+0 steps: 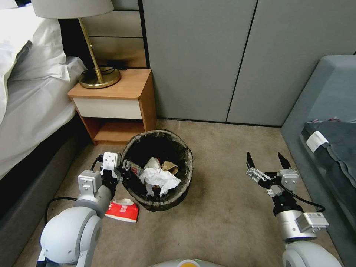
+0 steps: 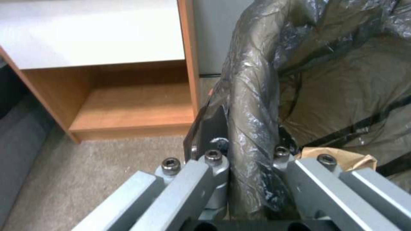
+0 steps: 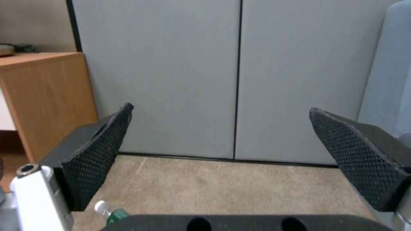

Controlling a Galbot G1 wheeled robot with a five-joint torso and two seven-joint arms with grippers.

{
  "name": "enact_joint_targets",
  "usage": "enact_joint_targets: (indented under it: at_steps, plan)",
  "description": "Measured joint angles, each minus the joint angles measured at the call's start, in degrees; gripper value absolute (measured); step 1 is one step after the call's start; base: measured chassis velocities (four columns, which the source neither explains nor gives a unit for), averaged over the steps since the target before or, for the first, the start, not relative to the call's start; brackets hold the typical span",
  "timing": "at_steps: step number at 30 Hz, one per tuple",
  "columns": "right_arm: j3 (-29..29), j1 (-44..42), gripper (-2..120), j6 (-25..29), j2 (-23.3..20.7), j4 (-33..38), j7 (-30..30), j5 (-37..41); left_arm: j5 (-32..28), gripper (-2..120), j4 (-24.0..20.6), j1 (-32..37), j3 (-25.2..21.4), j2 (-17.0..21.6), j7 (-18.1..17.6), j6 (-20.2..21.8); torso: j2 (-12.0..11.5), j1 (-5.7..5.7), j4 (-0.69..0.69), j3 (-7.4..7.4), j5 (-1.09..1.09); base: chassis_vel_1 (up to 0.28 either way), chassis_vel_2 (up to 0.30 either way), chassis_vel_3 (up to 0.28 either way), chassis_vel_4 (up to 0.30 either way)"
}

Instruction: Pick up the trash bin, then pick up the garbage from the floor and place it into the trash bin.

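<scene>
The trash bin (image 1: 184, 150), lined with a dark bag, is held up off the carpet in front of the nightstand. My left gripper (image 1: 124, 171) is shut on its near-left rim; in the left wrist view the gripper (image 2: 250, 141) pinches the bagged rim (image 2: 252, 96). Garbage lies inside: white tissues (image 1: 159, 177) and brown paper (image 1: 171, 167) (image 2: 342, 157). A red-and-white carton (image 1: 122, 210) lies on the floor beside my left arm. My right gripper (image 1: 267, 160) (image 3: 222, 144) hangs open and empty to the right of the bin. A small green-labelled bottle (image 3: 112, 214) shows under it.
A wooden nightstand (image 1: 118, 92) with a brass lamp (image 1: 99, 78) stands behind the bin. A bed (image 1: 33, 96) runs along the left and a grey sofa (image 1: 330, 111) along the right. Grey wall panels (image 1: 222, 55) close the back. Bare carpet (image 1: 222, 193) lies between bin and right gripper.
</scene>
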Motion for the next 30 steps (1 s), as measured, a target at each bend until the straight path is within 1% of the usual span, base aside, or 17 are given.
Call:
enact_joint_targets:
  at_steps: [15,22,30]
  plan:
    - [-0.2,0.0,100,0.1,0.0,-0.1,-0.1,-0.1,0.0,2,0.1,-0.1,0.0,-0.1,-0.1,0.0,0.0,0.0,-0.01,0.0,0.0,-0.103,0.105,0.105,-0.104]
    - [-0.3,0.1,100,1.2,0.0,-0.5,-0.3,0.0,0.0,2,0.3,-0.3,0.2,-0.1,-0.1,0.0,0.0,0.01,-0.01,0.0,-0.01,-0.105,0.1,0.112,-0.108]
    - [-0.4,0.4,100,0.9,-0.1,-0.6,-0.2,0.3,0.0,2,0.3,-0.4,0.2,-0.1,-0.1,-0.1,0.0,0.0,-0.01,-0.01,0.0,-0.021,0.026,0.013,-0.017]
